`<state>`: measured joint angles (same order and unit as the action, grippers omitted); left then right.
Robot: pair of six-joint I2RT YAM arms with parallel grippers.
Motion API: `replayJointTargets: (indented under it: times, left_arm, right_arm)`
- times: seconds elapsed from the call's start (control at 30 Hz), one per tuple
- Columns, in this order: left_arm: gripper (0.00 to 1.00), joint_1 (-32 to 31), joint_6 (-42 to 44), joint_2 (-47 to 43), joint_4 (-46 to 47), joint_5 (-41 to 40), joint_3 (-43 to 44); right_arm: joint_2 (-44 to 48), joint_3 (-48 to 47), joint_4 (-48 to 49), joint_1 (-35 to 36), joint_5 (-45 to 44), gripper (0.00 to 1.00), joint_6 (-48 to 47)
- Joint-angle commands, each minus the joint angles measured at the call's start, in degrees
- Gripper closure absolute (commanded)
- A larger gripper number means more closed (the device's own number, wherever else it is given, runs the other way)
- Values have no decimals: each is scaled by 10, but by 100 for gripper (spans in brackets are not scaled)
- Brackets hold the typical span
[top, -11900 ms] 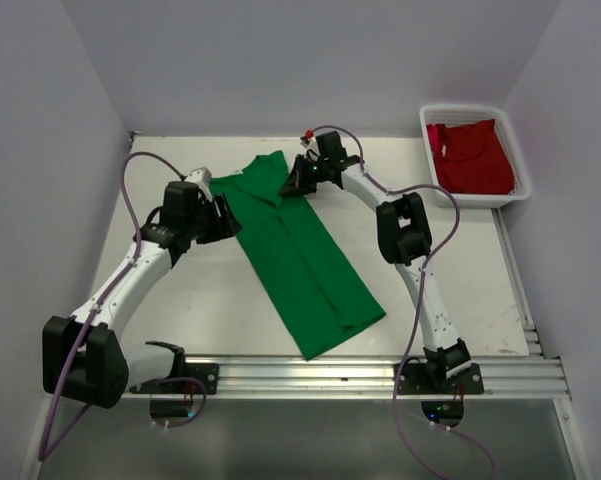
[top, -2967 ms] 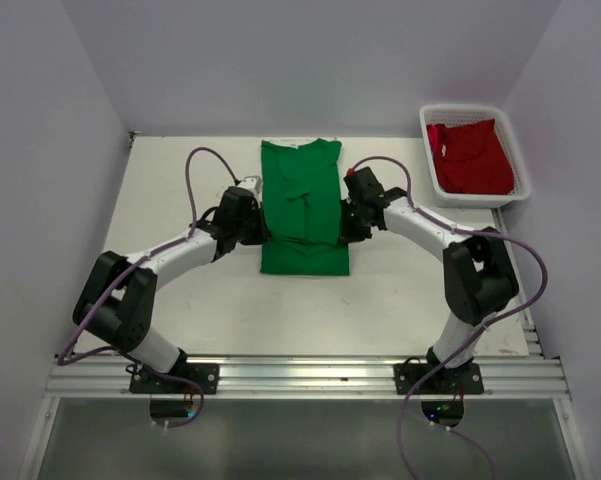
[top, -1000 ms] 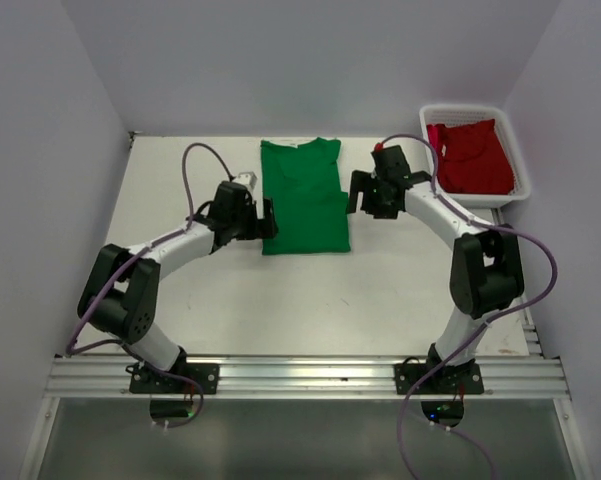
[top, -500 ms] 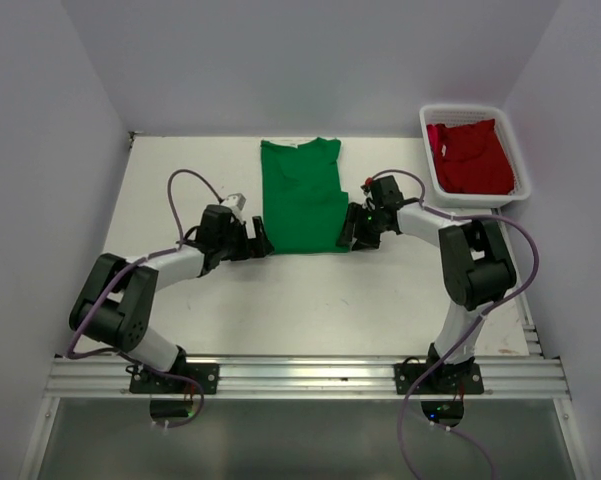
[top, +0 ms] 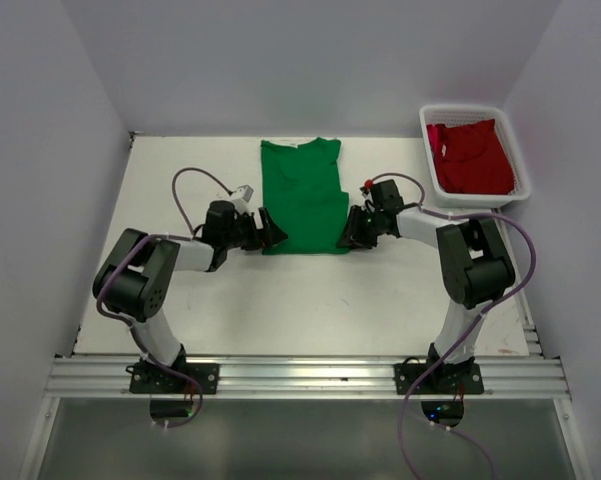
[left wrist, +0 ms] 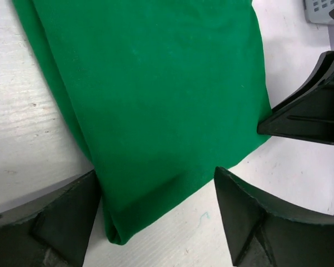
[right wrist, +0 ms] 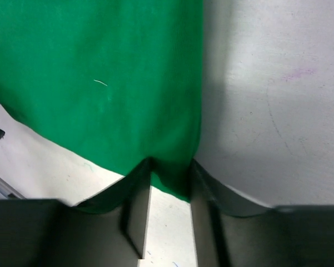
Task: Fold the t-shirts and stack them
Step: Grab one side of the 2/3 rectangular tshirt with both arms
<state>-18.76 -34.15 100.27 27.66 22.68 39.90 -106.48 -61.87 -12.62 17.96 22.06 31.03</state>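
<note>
Table (top: 180, 180), green t-shirt (top: 301, 195); red t-shirt (top: 470, 155) overhead only

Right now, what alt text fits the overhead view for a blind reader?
A folded green t-shirt lies on a white table, the robot's left hand and right hand at its near corners. A red t-shirt sits in a white mesh basket, far right.

Bright, even overhead light; soft shadow on table (right wrist: 278, 111) beside green t-shirt (right wrist: 100, 67)

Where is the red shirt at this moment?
In the top view, the red shirt lies inside the white basket at the far right corner, well apart from the green shirt to its left.
</note>
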Motion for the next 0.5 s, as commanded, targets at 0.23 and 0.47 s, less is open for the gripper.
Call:
replayJointTargets:
  times: [0.23,0.47]
  left_arm:
    - [84,0,-8,44,-59,18,-51]
    - [100,-5,-4,-52,-119,2,-110]
  right_arm:
    - [12,41,9,1,8,100,-4]
    - [105,107,-33,16,4,100,-24]
